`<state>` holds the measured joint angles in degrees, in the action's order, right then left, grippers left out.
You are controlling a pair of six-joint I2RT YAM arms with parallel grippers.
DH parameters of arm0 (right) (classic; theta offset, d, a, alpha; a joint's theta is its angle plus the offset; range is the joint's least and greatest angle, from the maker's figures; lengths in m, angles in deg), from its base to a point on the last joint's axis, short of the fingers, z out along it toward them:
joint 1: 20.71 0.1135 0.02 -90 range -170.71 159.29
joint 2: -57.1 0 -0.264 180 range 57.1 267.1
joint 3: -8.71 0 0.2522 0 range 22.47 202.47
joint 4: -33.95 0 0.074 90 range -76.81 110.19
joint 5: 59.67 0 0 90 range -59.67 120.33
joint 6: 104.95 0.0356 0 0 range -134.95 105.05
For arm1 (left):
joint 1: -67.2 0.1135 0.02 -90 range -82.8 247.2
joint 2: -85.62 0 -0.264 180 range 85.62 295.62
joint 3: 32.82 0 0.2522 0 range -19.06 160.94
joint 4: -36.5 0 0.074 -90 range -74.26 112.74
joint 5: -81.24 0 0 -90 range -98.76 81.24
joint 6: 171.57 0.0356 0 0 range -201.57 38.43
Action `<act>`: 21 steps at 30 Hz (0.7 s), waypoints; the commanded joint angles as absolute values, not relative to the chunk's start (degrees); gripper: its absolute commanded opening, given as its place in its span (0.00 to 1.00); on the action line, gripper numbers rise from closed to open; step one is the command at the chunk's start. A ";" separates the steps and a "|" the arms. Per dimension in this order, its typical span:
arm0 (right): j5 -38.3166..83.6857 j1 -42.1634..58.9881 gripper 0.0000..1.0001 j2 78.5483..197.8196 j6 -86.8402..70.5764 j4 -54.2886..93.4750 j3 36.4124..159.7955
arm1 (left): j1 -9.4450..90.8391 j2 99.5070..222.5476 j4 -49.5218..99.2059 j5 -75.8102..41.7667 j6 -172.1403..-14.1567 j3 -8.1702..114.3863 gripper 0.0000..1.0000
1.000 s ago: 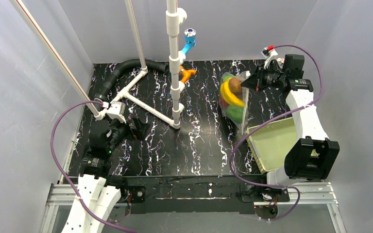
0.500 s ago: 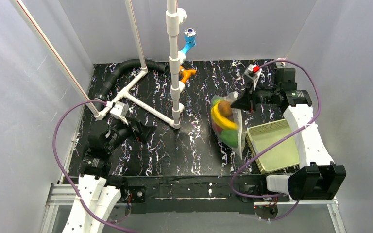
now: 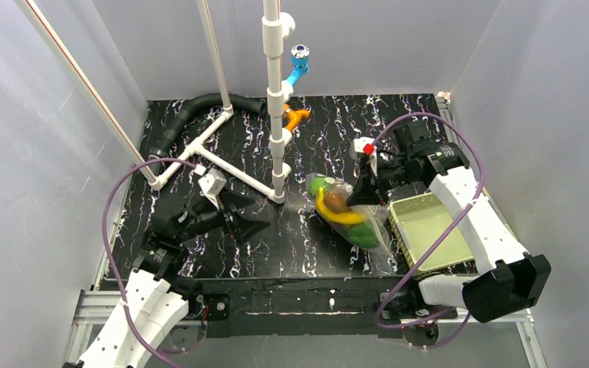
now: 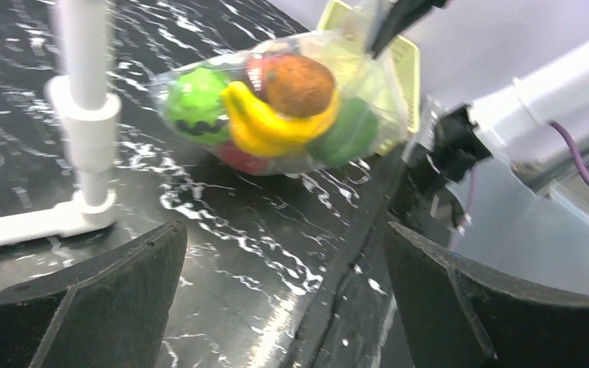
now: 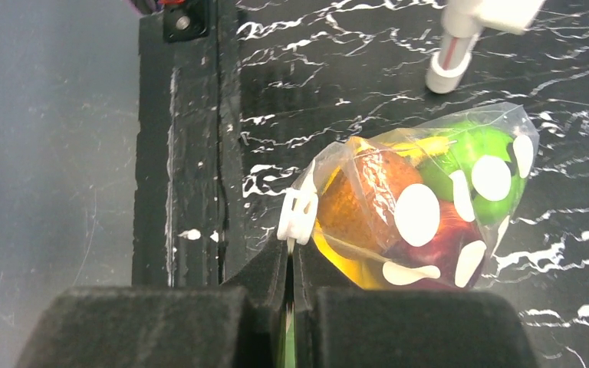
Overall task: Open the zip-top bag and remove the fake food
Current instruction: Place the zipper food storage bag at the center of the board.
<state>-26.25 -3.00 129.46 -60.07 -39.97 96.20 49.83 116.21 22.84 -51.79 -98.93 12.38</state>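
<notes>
The zip-top bag (image 3: 345, 211) is clear with white dots and hangs tilted just above the black table. It holds the fake food (image 3: 336, 207): a yellow banana, a brown piece, green and red pieces. My right gripper (image 3: 362, 188) is shut on the bag's zip edge, just behind the white slider (image 5: 297, 215); the bag (image 5: 429, 199) hangs beyond the fingertips. My left gripper (image 3: 239, 217) is open and empty, well above the table left of the bag. The left wrist view shows the bag (image 4: 276, 103) ahead between its spread fingers.
A pale yellow-green mesh basket (image 3: 429, 230) sits at the right, close beside the bag. A white pipe post (image 3: 278, 100) stands at centre with a white pipe frame and a black hose (image 3: 192, 115) at the back left. Orange (image 3: 295, 117) and blue (image 3: 299, 65) fittings sit near the post.
My right gripper carried the bag from the back right toward the front centre and lower. My left gripper moved right, toward the bag.
</notes>
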 commanded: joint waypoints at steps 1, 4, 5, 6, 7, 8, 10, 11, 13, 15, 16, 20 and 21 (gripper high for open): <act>-27.18 0.82 0.01 128.91 -72.59 -47.55 98.07 | 40.73 116.72 25.05 -48.78 -96.40 11.49 1.00; -27.26 3.34 0.01 128.46 -76.75 -49.90 97.52 | 33.63 116.67 24.36 -43.97 -90.66 11.96 0.99; -27.42 4.03 0.01 128.35 -77.37 -50.30 97.33 | 31.48 117.13 24.28 -41.57 -88.85 12.30 1.00; -27.89 4.53 0.01 128.18 -78.59 -50.86 96.99 | 28.94 117.93 24.14 -39.66 -87.05 12.84 1.00; -28.09 5.28 0.01 128.05 -78.95 -51.06 96.79 | 26.63 119.20 24.08 -37.25 -85.40 13.45 1.00; -28.05 5.95 0.01 127.96 -79.08 -51.17 96.67 | 24.05 120.56 24.14 -35.26 -83.53 13.98 1.00; -27.71 7.14 0.01 127.94 -78.96 -51.27 96.65 | 19.27 124.68 24.84 -31.21 -80.44 14.88 0.99; -27.79 7.67 0.01 128.05 -78.96 -51.28 96.65 | 16.90 126.51 25.52 -29.22 -79.03 15.06 0.99; -28.86 8.52 0.01 128.75 -78.80 -51.23 96.51 | 12.01 129.87 26.73 -25.29 -76.64 15.54 0.99; -28.77 9.83 0.01 129.27 -78.77 -50.83 96.04 | 8.67 132.02 28.83 -21.38 -75.02 15.47 0.99; -28.44 10.47 0.01 129.41 -78.68 -50.53 95.65 | 7.29 132.63 30.11 -20.08 -74.50 15.21 0.99; -27.61 11.57 0.01 128.95 -77.80 -48.41 93.55 | 4.95 133.28 34.95 -17.13 -74.63 12.53 1.00; -27.55 11.81 0.01 128.81 -77.71 -48.13 93.10 | 4.75 133.12 35.50 -16.48 -75.25 11.96 1.00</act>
<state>-25.99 10.84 129.46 -77.29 -49.81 94.52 5.92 134.15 29.04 -22.65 -77.03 13.21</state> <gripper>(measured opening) 0.033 0.994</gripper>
